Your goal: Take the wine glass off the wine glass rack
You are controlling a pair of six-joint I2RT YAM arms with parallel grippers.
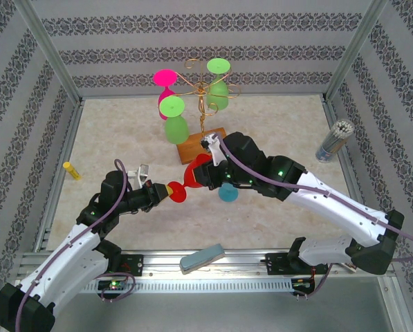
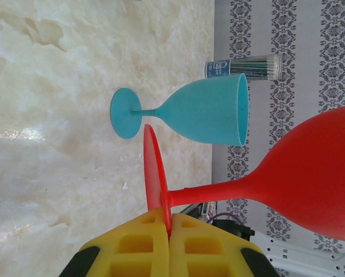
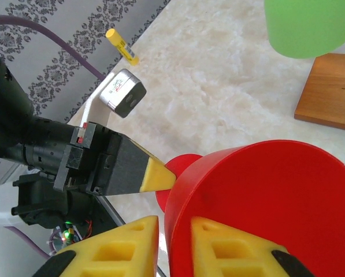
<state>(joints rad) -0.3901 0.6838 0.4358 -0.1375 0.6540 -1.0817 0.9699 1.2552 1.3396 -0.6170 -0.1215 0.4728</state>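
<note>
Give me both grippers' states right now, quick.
Left gripper: shut on the foot of the red wine glass.
Right gripper: part open around the bowl wall of the same glass.

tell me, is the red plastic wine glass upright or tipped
Roughly upright: red plastic wine glass, mouth up, foot down in left gripper.

The red wine glass point(image 1: 198, 171) is sitting clear of the gold wire wine glass rack point(image 1: 196, 147), which is standing upright on its brown wooden base.
</note>
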